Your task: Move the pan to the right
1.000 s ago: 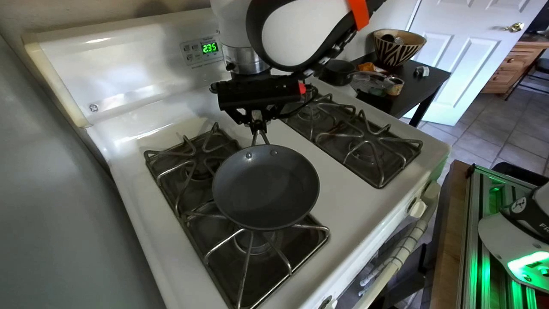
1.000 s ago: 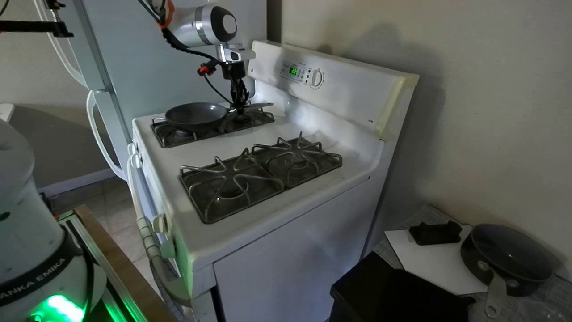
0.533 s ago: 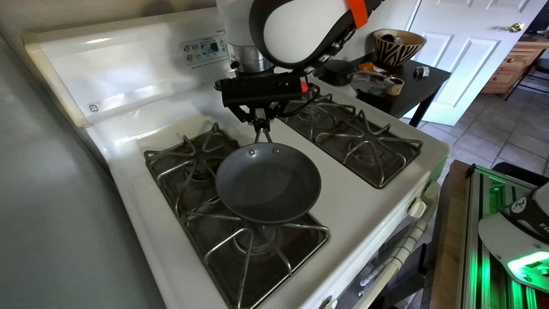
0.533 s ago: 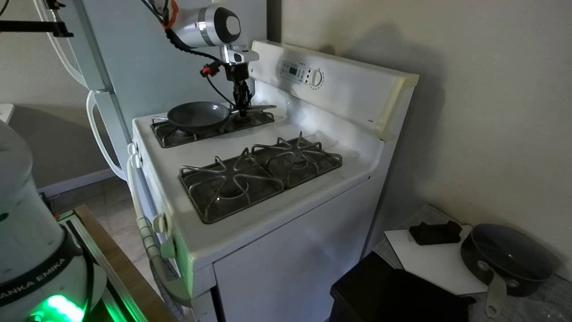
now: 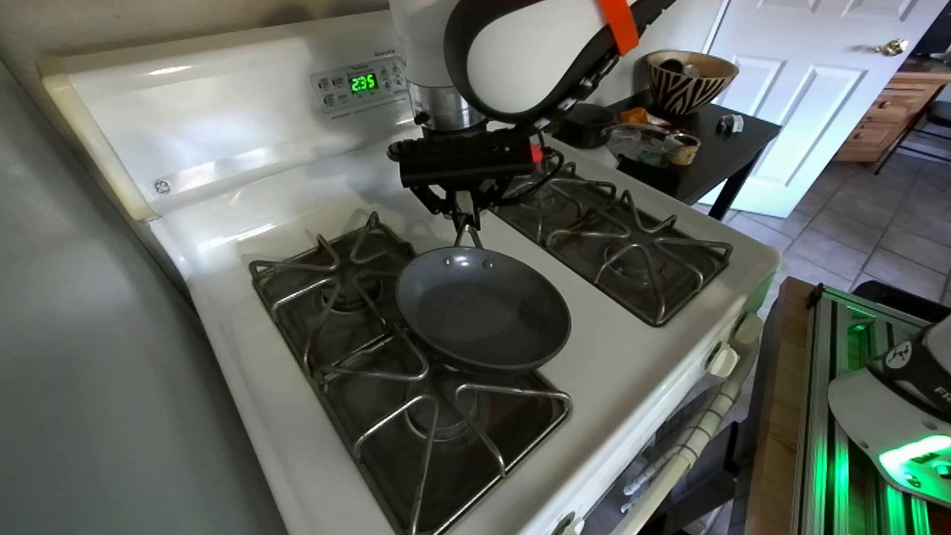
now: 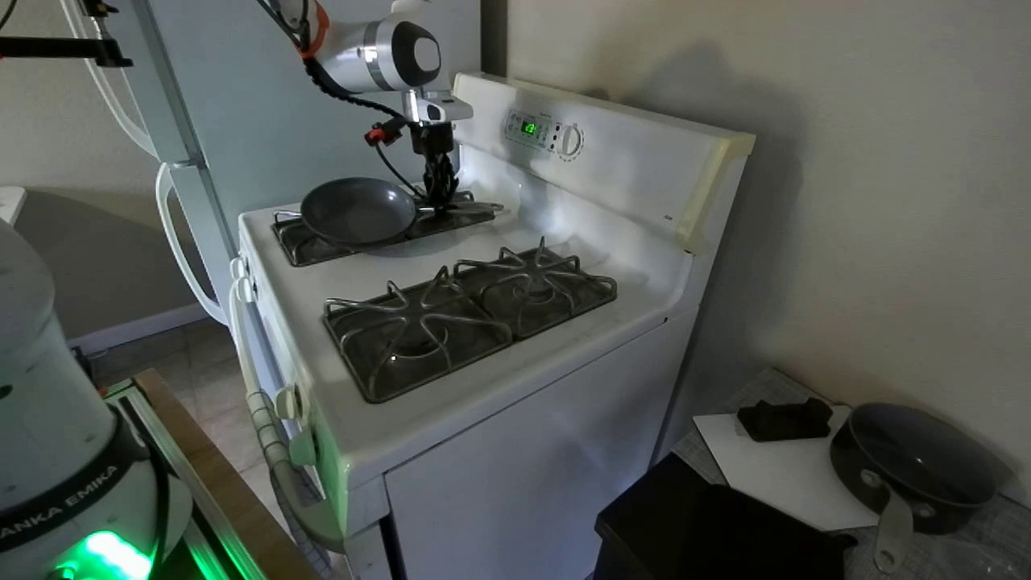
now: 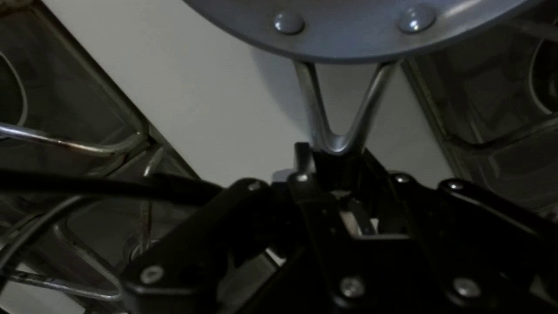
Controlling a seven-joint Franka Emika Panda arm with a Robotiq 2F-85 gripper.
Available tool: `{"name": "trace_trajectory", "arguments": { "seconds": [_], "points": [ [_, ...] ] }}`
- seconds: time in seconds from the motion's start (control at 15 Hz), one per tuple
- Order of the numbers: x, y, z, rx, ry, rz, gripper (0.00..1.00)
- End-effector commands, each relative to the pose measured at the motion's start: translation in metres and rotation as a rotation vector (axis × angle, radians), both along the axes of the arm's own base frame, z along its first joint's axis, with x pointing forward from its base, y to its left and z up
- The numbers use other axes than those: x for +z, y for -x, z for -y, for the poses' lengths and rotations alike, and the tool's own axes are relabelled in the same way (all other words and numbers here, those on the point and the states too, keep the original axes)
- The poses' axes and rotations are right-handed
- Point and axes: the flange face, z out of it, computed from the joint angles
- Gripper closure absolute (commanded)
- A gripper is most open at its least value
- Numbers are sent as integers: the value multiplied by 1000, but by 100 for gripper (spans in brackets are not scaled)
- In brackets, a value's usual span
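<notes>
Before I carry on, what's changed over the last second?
The frying pan has shifted right in an exterior view, toward the neighbouring burner grates, and looks more tilted. The tool moved with it, still closed on its handle; nothing was let go. The burner grates and saucepan stayed put.

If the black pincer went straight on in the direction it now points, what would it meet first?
Downward, the pincer would probably meet the flat white stovetop between the dark metal grates, though depth is unclear; the round dark grey frying pan it holds might touch a grate first.
</notes>
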Motion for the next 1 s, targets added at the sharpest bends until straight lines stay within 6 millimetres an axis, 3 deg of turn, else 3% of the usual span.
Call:
{"name": "trace_trajectory", "arguments": {
  "seconds": [0.0,0.67,0.93],
  "points": [
    [-2,11,3,-57,-13,-5,95],
    [-11,15,10,-66,-10,-29,95],
    [-9,24,22,-73,-3,-31,95]
  ]
}}
